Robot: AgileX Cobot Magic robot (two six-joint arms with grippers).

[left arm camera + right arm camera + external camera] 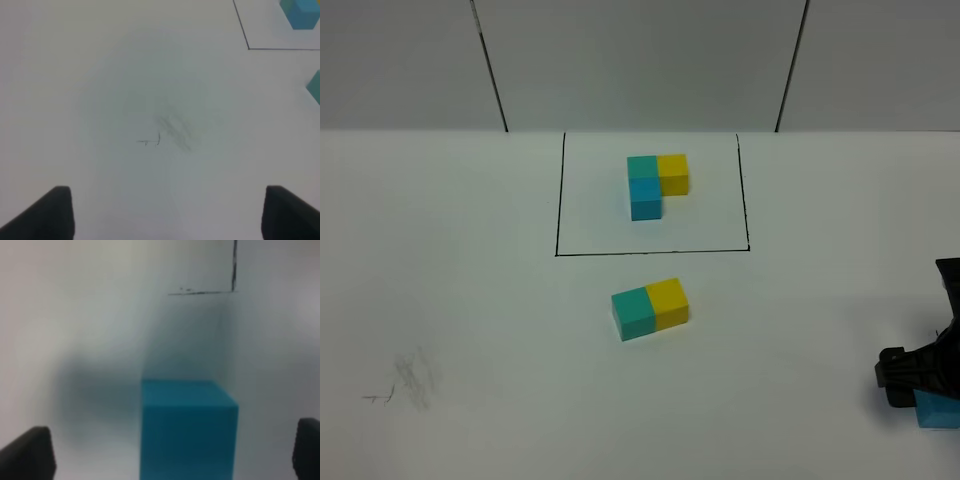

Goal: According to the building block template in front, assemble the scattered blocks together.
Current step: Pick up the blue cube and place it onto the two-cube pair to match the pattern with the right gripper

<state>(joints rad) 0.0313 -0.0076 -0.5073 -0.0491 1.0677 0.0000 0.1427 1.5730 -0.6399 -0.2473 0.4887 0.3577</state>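
The building block template (646, 198) is an L of teal-green, yellow and sky-blue cubes inside a thin black rectangle (558, 200). In front of it, a teal-green block (633, 312) and a yellow block (668, 302) sit side by side, touching. The sky-blue block (938, 410) lies at the table's right front, partly under my right gripper (918, 385). In the right wrist view this sky-blue block (187, 427) stands between the wide-open fingers (27, 452), touched by neither. My left gripper (170, 215) is open over bare table with nothing between its fingers.
A grey pencil smudge (412, 380) marks the table at the left front, and the same smudge (170, 132) lies ahead of the left gripper. A corner of the black frame (248, 48) and the template's blue cube (301, 12) show at that view's edge.
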